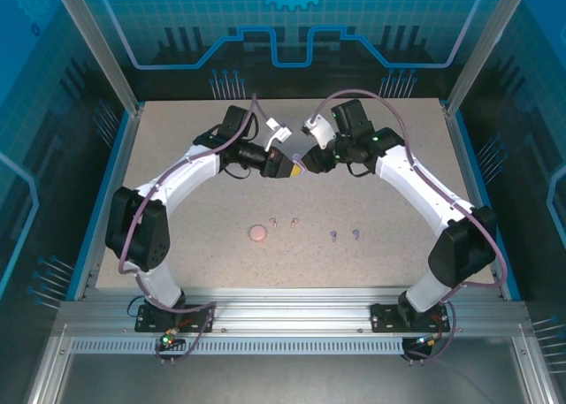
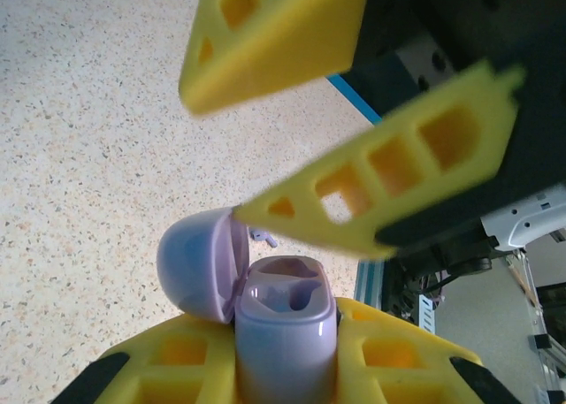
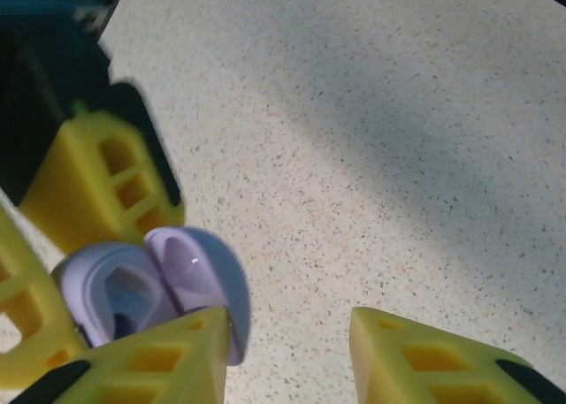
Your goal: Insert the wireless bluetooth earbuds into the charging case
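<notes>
My left gripper (image 2: 285, 351) is shut on the purple charging case (image 2: 285, 320), held upright above the table with its lid (image 2: 199, 262) swung open to the left and both sockets empty. My right gripper (image 3: 292, 360) stands open beside it, its left finger (image 3: 168, 360) against the lid (image 3: 199, 280). From above, both grippers (image 1: 296, 167) (image 1: 309, 163) meet over the middle of the table. Two purple earbuds (image 1: 333, 236) (image 1: 355, 234) and two pale pink earbuds (image 1: 273, 221) (image 1: 294, 221) lie on the table nearer the front.
A round pink case (image 1: 257, 233) lies shut just left of the pink buds. The speckled table (image 1: 177, 139) is bordered by blue rails (image 1: 99, 209) and clear walls.
</notes>
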